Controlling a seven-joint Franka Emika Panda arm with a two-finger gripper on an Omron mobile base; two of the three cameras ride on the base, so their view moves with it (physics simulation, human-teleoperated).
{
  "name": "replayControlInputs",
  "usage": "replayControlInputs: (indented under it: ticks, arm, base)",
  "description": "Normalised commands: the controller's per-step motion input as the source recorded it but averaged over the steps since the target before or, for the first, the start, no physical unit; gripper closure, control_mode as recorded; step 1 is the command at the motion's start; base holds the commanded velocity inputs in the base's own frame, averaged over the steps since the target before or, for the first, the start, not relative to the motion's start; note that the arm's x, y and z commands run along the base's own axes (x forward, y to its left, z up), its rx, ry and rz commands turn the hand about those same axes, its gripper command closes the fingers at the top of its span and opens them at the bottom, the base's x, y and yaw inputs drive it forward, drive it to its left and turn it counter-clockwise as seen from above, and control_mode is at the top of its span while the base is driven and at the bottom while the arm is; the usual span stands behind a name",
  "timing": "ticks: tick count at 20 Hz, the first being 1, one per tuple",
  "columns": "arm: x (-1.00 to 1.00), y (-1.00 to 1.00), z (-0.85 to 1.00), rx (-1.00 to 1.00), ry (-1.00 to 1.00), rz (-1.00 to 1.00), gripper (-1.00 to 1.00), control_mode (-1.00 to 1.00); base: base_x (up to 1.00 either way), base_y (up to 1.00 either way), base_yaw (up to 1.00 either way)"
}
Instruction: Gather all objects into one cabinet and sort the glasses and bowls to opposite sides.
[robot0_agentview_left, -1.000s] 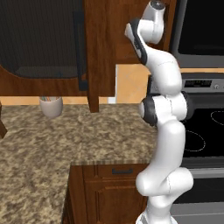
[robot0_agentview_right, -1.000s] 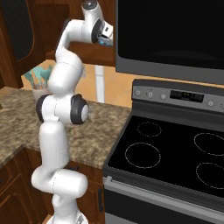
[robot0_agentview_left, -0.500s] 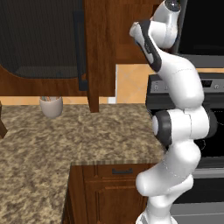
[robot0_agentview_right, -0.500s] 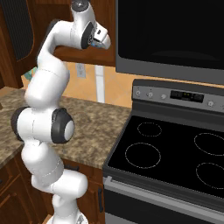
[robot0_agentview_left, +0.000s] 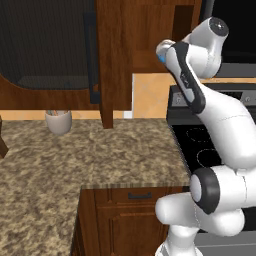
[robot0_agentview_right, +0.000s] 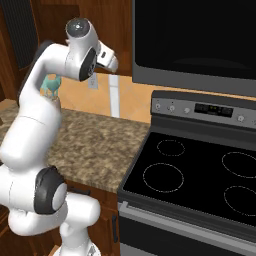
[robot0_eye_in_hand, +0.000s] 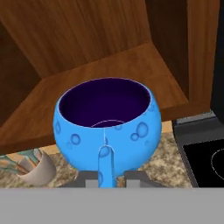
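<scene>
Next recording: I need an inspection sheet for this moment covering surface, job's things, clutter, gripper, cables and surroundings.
Surface: speckled granite counter, with a utensil crock standing near the back wall.
Job's things: blue cup upright, handle toward the camera, held in front of the cabinet shelf; the shelf part in sight is bare. Other mugs and bowl: nothing seen.
Clutter: nothing seen apart from the crock.
Gripper: gripper raised at cabinet height, fingers either side of the cup's handle; appears shut on it.
Cables: nothing seen.
Surroundings: dark-panelled cabinet door with a long black handle; black stove with a dark microwave above.
</scene>
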Motion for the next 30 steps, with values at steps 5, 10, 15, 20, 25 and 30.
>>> replayControlInputs:
  ticks: [5,10,15,20,25,30]
  arm:
    - [-1.00,-0.06,0.01,0.00,0.00,0.21,1.00,-1.00]
    - [-1.00,-0.10,0.00,-0.04,0.00,0.35,1.00,-1.00]
    - [-1.00,-0.27,-0.09,-0.12,0.00,0.41,1.00,-1.00]
    - [-1.00,0.01,-0.41,-0.22,-0.02,0.30,1.00,-1.00]
    - [-0.93,0.01,-0.43,-0.10,-0.02,0.15,1.00,-1.00]
    - [-0.88,0.02,-0.50,0.00,0.00,0.00,1.00,-1.00]
  base:
    - [0.00,0.00,0.00]
    - [0.00,0.00,0.00]
    - [0.00,0.00,0.00]
    - [0.00,0.00,0.00]
    - [0.00,0.00,0.00]
    - [0.00,0.00,0.00]
